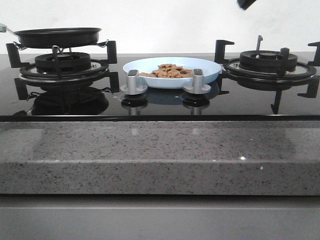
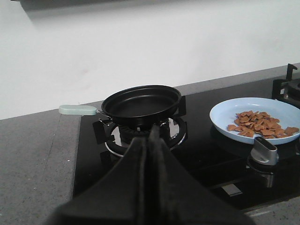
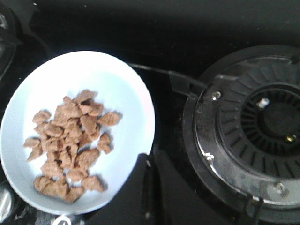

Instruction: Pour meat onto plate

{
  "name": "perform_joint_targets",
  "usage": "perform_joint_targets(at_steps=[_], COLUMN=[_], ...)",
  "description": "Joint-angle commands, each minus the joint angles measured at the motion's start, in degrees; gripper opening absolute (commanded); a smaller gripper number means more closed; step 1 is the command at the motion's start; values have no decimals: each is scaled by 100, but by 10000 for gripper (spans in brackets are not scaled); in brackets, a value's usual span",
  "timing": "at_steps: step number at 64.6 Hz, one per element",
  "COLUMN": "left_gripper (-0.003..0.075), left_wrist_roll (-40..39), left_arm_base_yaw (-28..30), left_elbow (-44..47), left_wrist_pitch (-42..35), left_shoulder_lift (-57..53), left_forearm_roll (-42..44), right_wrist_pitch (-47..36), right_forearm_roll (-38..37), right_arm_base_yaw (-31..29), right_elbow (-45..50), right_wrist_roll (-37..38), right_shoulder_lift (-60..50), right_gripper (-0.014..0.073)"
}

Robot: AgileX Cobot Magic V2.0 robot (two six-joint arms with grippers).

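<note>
Meat (image 3: 70,145) heaped on plate (image 3: 117,79), beside closed right fingers (image 3: 149,187); left fingers (image 2: 152,140) together, well apart.

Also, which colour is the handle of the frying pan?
Pale mint green; the handle of the frying pan shows best in the left wrist view.

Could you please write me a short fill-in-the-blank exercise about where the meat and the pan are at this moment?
1. The small light-brown meat pieces lie heaped on the round pale-blue ____.
2. The black frying pan holds ____ meat.
3. The pan sits on the ____ burner in the front view.
4. The left gripper has its fingers ____.

Missing words: plate; no; left; shut.
</note>
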Motion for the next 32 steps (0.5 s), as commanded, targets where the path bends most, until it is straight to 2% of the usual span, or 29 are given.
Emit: perform_joint_targets(at_steps=[1, 32], left_gripper=[-20, -20], left_wrist_roll=[-50, -50], left_arm_base_yaw=[-40, -40], left_elbow=[-160, -160], left_wrist_pitch=[-475, -475], left_shoulder_lift=[39, 39], left_forearm_roll=[-1, -20], right_wrist_pitch=[-1002, -3243], right_forearm_roll=[8, -488], right_arm_base_yaw=[109, 129], right_elbow=[699, 4946], right_wrist_roll=[-268, -490], right_shoulder_lift=[-918, -4422], right_gripper=[-69, -69])
